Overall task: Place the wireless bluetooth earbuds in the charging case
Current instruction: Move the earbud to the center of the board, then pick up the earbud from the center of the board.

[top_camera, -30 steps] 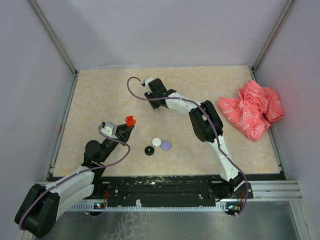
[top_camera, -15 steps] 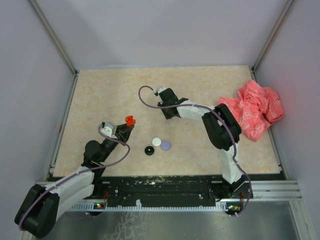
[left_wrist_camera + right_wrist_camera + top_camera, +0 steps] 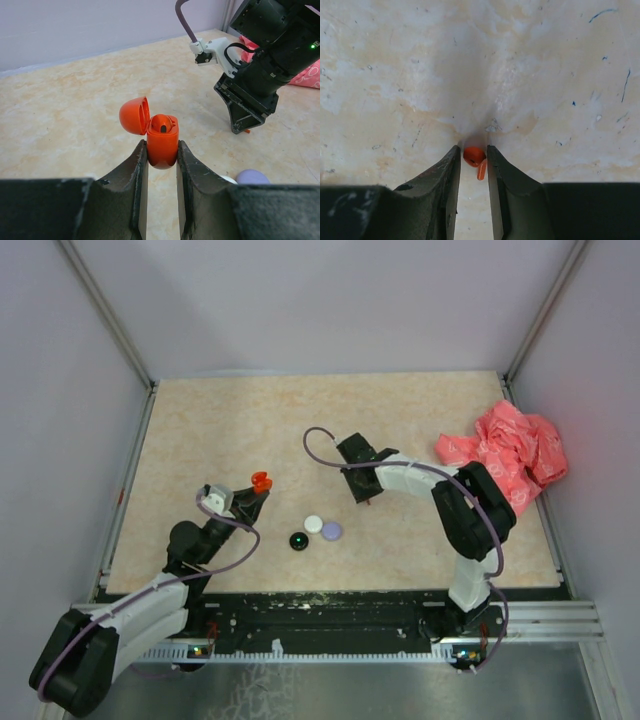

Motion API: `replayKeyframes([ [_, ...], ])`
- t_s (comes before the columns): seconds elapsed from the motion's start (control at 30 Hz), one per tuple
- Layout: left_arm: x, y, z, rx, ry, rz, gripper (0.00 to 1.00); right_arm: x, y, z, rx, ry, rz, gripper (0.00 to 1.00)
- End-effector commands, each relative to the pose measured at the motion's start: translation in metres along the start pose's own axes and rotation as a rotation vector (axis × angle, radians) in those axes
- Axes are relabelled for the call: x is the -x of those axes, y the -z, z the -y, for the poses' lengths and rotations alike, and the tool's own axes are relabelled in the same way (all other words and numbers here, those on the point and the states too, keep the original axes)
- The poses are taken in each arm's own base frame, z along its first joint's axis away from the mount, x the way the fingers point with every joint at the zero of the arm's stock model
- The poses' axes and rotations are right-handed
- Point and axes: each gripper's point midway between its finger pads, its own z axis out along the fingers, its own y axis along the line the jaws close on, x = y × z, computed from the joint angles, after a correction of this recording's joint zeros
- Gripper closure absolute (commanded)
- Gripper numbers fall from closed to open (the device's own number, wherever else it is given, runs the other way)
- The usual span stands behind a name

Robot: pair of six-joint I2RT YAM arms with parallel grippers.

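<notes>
Red earbud (image 3: 474, 155), loose on table between right gripper's fingers, stem pointing back between jaws

charging case (image 3: 162, 140): base hiding between left gripper (image 3: 161, 147) fingers
lilac disc (image 3: 252, 176): lower half disappearing behind gripper
pink bag (image 3: 311, 76): running off right edge

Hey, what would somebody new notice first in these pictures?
The orange-red case, lid open, upright in the left gripper at front left. Right of it, the right gripper is open around a tiny red earbud on the table. A crumpled pink-red bag lies at the right edge.
</notes>
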Motion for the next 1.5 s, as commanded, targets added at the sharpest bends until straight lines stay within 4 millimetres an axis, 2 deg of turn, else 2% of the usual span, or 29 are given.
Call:
replayKeyframes([
  [0.0, 0.009, -0.001, 0.004, -0.026, -0.004, 0.035, 1.00, -0.017, 0.016, 0.009, -0.012, -0.017, -0.060, 0.70],
  [0.17, 0.007, -0.002, 0.007, -0.043, -0.004, 0.027, 1.00, -0.010, 0.025, 0.003, 0.055, 0.013, -0.045, 0.60],
  [0.33, 0.006, -0.003, 0.008, -0.052, -0.003, 0.021, 1.00, -0.007, 0.024, 0.006, 0.075, 0.040, -0.048, 0.59],
  [0.67, 0.004, -0.004, 0.012, -0.075, -0.002, 0.013, 1.00, -0.003, 0.008, 0.011, 0.109, 0.068, -0.049, 0.63],
  [0.87, 0.004, -0.005, 0.015, -0.091, -0.002, 0.013, 1.00, 0.000, 0.002, 0.005, 0.149, 0.094, -0.040, 0.65],
  [1.2, 0.004, -0.005, 0.018, -0.112, 0.001, 0.010, 1.00, 0.002, -0.009, 0.010, 0.118, 0.121, -0.044, 0.66],
  [1.47, 0.003, -0.005, 0.020, -0.125, 0.001, 0.006, 1.00, -0.004, -0.012, 0.018, 0.081, 0.127, -0.073, 0.71],
])
